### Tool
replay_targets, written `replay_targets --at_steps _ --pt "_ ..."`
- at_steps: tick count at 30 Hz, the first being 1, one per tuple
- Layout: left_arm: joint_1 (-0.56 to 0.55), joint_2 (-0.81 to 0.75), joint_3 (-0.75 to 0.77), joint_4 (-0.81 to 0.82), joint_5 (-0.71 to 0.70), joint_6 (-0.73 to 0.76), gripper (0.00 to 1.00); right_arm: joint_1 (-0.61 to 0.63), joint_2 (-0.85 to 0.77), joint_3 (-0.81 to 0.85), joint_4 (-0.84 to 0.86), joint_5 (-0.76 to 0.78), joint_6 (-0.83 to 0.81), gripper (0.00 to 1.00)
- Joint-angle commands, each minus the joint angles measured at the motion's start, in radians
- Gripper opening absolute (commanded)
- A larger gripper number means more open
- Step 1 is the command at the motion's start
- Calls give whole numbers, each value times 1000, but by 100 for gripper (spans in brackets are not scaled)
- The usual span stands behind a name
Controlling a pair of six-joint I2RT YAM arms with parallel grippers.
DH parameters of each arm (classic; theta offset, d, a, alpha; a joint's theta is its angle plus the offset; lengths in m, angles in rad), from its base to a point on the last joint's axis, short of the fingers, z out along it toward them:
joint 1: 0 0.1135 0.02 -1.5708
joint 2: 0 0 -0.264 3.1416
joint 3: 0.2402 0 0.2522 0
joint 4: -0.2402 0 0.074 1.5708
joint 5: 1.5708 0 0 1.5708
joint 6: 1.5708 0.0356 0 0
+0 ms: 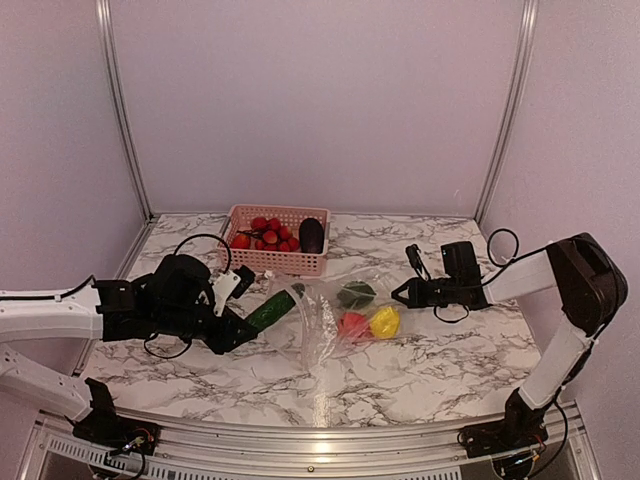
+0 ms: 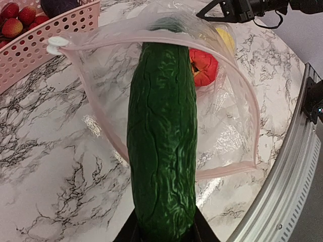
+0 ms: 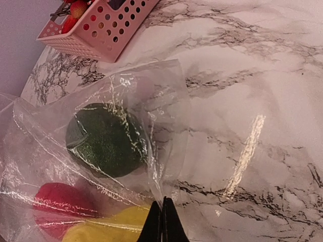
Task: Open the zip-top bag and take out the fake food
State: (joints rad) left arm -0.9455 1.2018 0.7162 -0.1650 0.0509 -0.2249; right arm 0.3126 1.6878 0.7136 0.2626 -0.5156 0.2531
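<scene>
Green and waxy, the cucumber (image 2: 161, 141) is clamped at its near end between the left fingers (image 2: 127, 234), toward the near left of the surface (image 1: 440, 370). Its far end lies inside the open mouth of the zip-top bag (image 2: 229, 136), with the pink zip strip (image 2: 252, 116) arching around it. The cucumber looks stiff, light and a little slippery. A hold across its thick body, as here, should serve if it is drawn straight along its length rather than dragged against the strip. The bag lies about the middle of the surface, mouth toward the left edge. It is thin, crinkly and limp, and would likely slide and bunch unless anchored, so a flat margin or the stiffer strip is the place to take it. The rest of the fake food inside it is a red piece (image 3: 60, 199), a yellow piece (image 1: 384, 321) and a dark green round piece (image 3: 106, 138), all hard, glossy and apt to roll. At the bag's right side the right fingers (image 3: 157, 229) are pressed together, seemingly nipping the film at its closed end. Just beyond the bag, at the far edge, the pink basket (image 1: 275, 262) holds a red cluster (image 1: 265, 235) and an eggplant (image 1: 311, 235).
</scene>
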Motion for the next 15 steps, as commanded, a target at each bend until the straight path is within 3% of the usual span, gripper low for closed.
replay_targets --at_steps 1,6,10,15 --pt "-4 -152 -37 -129 -3 -171 13 -12 -16 2 -16 19 -11 0" --pt "-1 -301 -95 -170 -15 -269 13 -13 -4 3 -7 14 -12 0" --pt "53 -367 -111 -73 55 -289 13 -14 9 1 6 13 -13 0" --pt "200 -228 -5 29 157 -261 13 -14 26 3 19 -2 -11 0"
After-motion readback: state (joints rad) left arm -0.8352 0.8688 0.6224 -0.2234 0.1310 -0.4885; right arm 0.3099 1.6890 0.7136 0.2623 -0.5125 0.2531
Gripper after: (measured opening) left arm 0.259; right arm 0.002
